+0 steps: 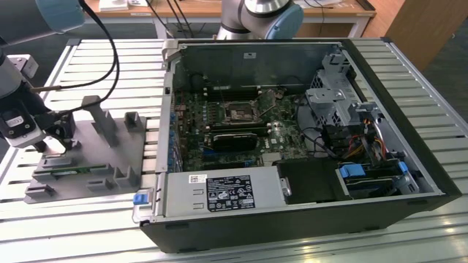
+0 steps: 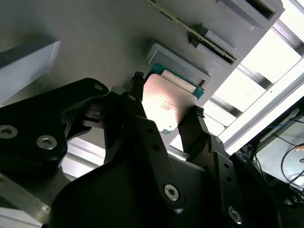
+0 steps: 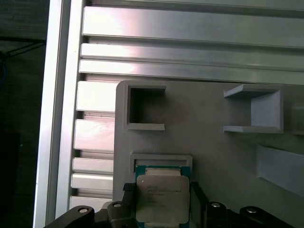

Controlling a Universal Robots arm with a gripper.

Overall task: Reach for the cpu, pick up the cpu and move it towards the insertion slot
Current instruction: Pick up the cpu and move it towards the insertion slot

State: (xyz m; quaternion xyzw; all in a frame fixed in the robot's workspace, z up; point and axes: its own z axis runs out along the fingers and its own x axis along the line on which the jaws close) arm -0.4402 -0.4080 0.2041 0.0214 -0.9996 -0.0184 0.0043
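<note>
My pincer point(image 2: 166, 114) is closed on the one chip point(image 2: 164, 99). In the second wrist view my two black fingers point(image 2: 137, 97) press against its opposite edges, and its silvery top lies squarely between them. In the first wrist view the chip sits right at one seat point(image 3: 139, 171) in the grey tray point(image 3: 209, 142). Whether it has lifted clear of that seat, I cannot tell. Past the seat the tray has two open box-shaped pockets point(image 3: 146, 107).

In the exterior view I hang over that single tray at the exterior view's left, on the slatted metal table point(image 1: 109, 71). One open computer case point(image 1: 307, 224) stands just beside the tray, to the exterior view's right. Inside it, on the board, lies the one socket point(image 1: 240, 113), a dark square in a silvery frame, well apart from my pincer and the chip.
</note>
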